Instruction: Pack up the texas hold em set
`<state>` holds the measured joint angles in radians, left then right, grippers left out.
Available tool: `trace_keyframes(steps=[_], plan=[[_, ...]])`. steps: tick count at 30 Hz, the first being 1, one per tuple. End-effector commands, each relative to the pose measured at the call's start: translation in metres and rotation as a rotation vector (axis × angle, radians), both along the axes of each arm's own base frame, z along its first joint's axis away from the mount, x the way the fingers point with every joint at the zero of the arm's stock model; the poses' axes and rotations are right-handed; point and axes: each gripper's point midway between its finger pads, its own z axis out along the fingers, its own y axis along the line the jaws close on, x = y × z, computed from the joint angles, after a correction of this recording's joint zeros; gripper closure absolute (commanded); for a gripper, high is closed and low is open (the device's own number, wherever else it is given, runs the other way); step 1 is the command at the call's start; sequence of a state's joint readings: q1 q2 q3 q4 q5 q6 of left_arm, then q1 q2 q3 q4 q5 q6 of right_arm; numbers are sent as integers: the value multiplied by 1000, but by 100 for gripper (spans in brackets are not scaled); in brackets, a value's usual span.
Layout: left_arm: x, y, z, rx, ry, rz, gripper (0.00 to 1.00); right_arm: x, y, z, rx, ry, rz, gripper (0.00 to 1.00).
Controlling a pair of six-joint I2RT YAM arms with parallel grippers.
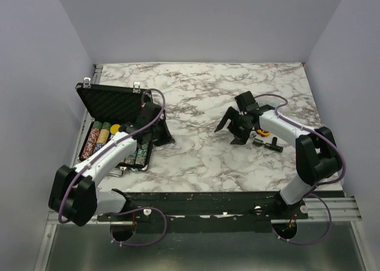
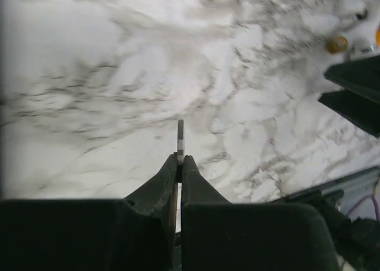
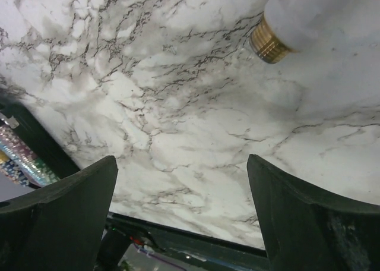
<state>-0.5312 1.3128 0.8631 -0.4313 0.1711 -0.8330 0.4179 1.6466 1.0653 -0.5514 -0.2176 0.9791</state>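
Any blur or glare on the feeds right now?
Top external: even light, soft shadows, no glare. Left wrist: marble table smeared, the edge-on chip in the left gripper crisper. Right wrist: veins sharp, gold-collared white object out of focus.

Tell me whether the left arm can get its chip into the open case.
Probably yes. The left gripper, shut on a thin chip, hangs at the open case, lid raised, nothing between. It faces the marble table, so it must turn back.

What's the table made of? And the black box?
Table: looks like polished marble, white with grey veins, though it may be a print. Box: dull black, with a bumpy lid lining like foam. Its shiny silver latches look like metal.
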Motion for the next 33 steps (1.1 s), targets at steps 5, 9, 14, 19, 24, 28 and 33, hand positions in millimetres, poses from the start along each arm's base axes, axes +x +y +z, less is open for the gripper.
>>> trace_keyframes(steps=[5, 9, 14, 19, 24, 28, 33], plan=[[-36, 147, 6, 300, 164, 448, 100, 2, -14, -9, -88, -22, 39, 10], [-40, 178, -1, 249, 234, 617, 100, -5, -15, -16, -84, 5, 44, 10], [-33, 192, -9, 145, 256, 726, 100, -15, -20, -23, -98, 28, 43, 10], [-40, 196, -19, 137, 326, 773, 100, -22, -24, -26, -106, 35, 35, 10], [-46, 198, -26, 132, 349, 812, 100, -24, -25, -26, -102, 37, 27, 10], [-48, 198, -31, 123, 370, 832, 100, -23, -24, -25, -99, 36, 26, 10], [-46, 201, -37, 110, 374, 864, 100, -24, -25, -26, -103, 32, 28, 10]])
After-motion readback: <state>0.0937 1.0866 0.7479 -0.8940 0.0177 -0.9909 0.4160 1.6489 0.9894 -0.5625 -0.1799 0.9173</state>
